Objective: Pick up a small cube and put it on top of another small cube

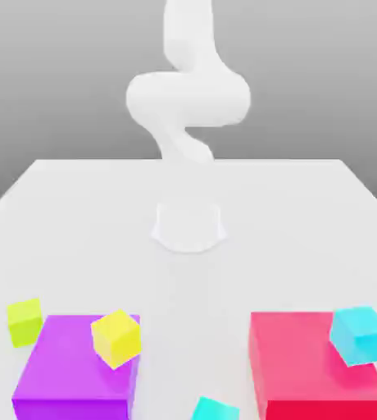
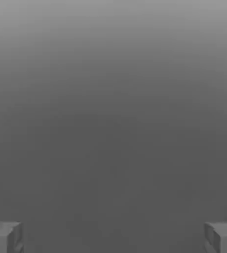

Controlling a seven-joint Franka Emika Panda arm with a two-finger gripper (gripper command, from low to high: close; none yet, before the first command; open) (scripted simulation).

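Fingers [image 2: 7,237] spread wide, nothing held, arm [image 1: 188,94] raised far behind cubes

Small cubes near exterior view's front edge of counter [image 1: 77,205]: lime cube [image 1: 24,321], yellow cube [image 1: 116,337] tilted on purple block [image 1: 75,373], cyan cube [image 1: 361,335] on red block [image 1: 315,369]

Judgement: choose free-standing lime, descend vertically, align fingers with flat faces, close gently

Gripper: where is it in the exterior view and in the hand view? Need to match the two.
Hand view: the gripper is open, its two grey fingertips at opposite corners of the frame, with nothing between them.
Exterior view: the white arm stands at upper centre; the gripper cannot be told apart on it.
Shared landmark: the plain grey background, probably the same grey seen beyond the fingertips.
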